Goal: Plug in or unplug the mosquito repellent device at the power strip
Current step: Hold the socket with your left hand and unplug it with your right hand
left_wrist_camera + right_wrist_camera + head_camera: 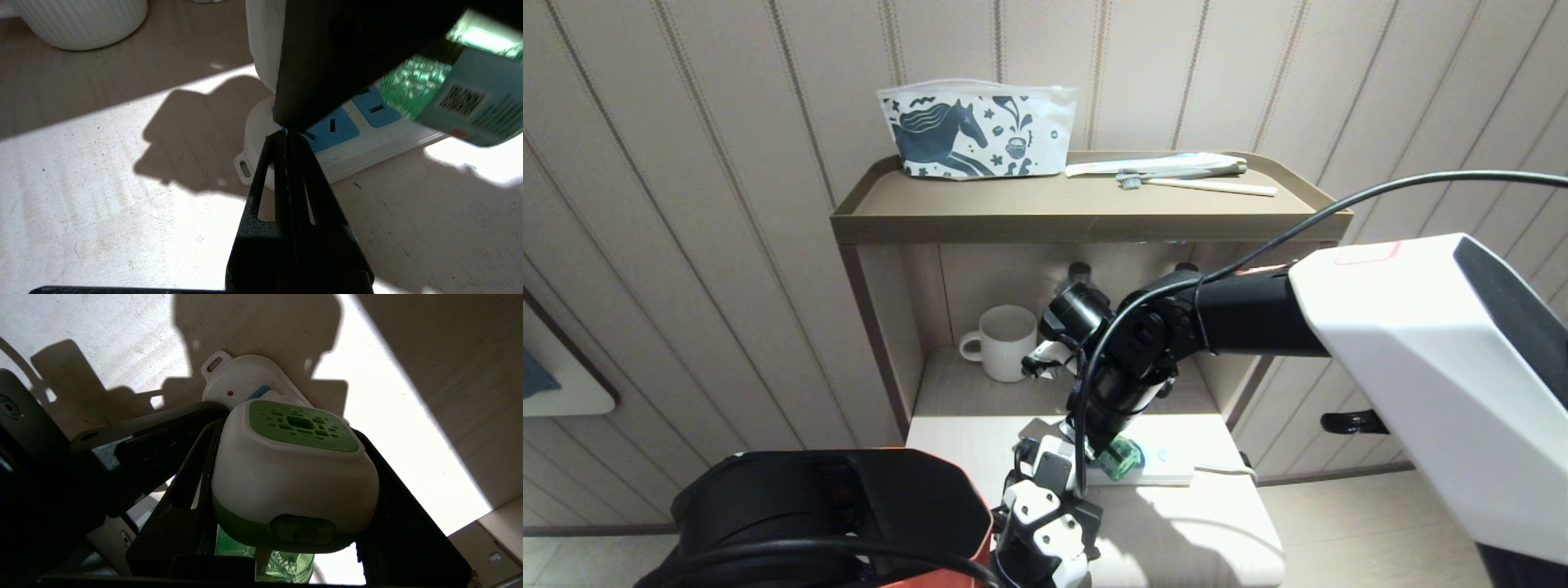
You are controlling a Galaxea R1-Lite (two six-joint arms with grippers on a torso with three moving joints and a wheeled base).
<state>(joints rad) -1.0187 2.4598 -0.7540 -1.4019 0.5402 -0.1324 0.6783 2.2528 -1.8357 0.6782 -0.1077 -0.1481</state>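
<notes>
The white-and-green rounded mosquito repellent device (294, 473) with its translucent green bottle sits clamped in the right gripper (286, 490) above the flat white power strip (367, 139) with blue sockets. Only the left wrist view shows the left gripper (287, 139) closed, above the strip's end.

Closed left gripper (286, 136) is above the power strip (347, 151).

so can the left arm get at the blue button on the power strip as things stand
Probably not. The left gripper, fingers shut, is above the end of the power strip away from the button. The right gripper, clamped on the mosquito repellent device, hangs just above and crowds it, but the button itself is in view.
</notes>
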